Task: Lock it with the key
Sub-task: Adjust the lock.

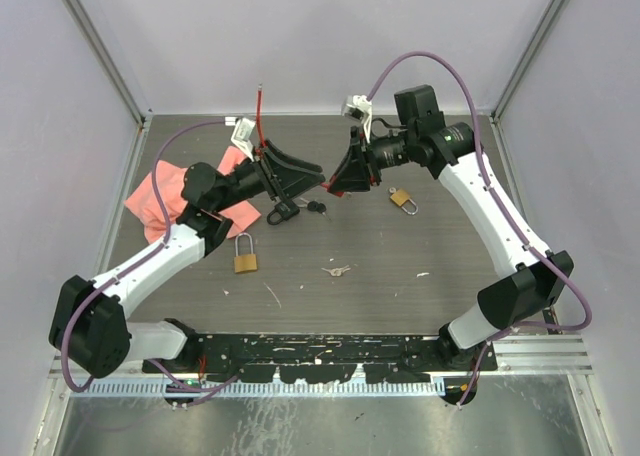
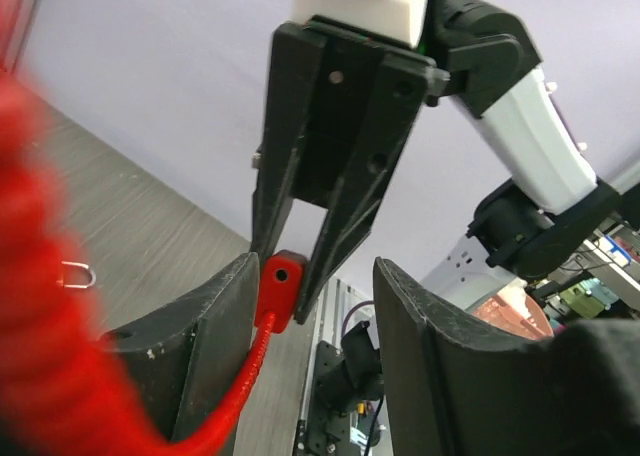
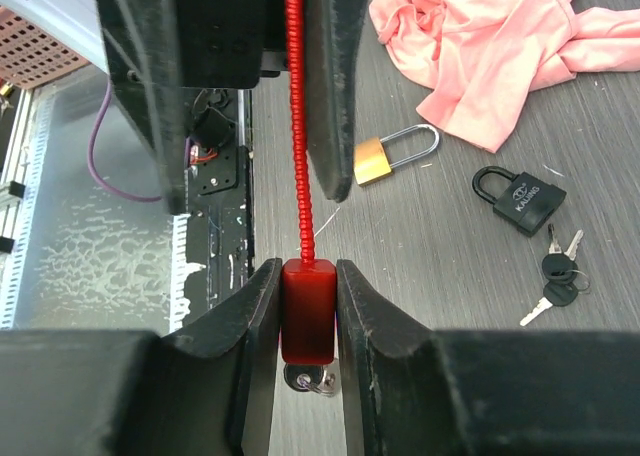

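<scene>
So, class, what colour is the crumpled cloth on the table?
The crumpled cloth is pink; right wrist view.

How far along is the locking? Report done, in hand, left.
Done: red lock clamped in the right gripper. In hand: left gripper open, the cable between its fingers. Left: probably inserting and turning the key.

Bright even light, soft shadows, red cable [image 2: 30,226] blurred near left-wrist lens.

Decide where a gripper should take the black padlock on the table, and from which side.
Grip the black padlock by its body, across the side edges, from above: it lies flat on the table, likely leaving only those edges free.
</scene>
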Available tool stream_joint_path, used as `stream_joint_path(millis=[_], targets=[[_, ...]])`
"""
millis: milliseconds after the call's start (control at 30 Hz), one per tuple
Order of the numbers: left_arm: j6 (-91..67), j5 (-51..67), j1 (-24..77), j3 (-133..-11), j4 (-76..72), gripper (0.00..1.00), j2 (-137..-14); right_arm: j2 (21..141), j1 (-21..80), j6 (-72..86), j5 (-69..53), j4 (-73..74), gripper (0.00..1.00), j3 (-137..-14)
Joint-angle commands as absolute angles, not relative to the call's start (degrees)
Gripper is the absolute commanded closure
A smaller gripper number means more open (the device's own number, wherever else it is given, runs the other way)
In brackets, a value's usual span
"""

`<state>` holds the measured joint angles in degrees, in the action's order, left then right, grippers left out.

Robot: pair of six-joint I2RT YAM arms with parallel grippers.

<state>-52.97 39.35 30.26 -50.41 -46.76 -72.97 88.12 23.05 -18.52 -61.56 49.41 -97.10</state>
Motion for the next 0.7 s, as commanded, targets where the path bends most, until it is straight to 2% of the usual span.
stream_joint_path(millis=[0,433,533,667], targets=[[-49.15,39.47,30.32,-52.02,-43.84,0.5,-72.14,87.01,23.44,-21.02,-61.01,50.54,0.99,-100.18],[-47.6,46.0,30.32,-52.73,-40.87,0.5,-75.85,86.99,23.58,-20.46,-61.7,50.62,0.99,-100.71],[-46.85,46.44,30.32,-53.11,-40.03,0.57,-76.11,87.06,23.55,-20.51,-61.79,50.78,0.99,-100.66],[-47.46,46.6,30.32,-53.51,-40.97,0.72,-76.41,87.27,23.66,-20.55,-62.04,50.97,0.99,-100.65]])
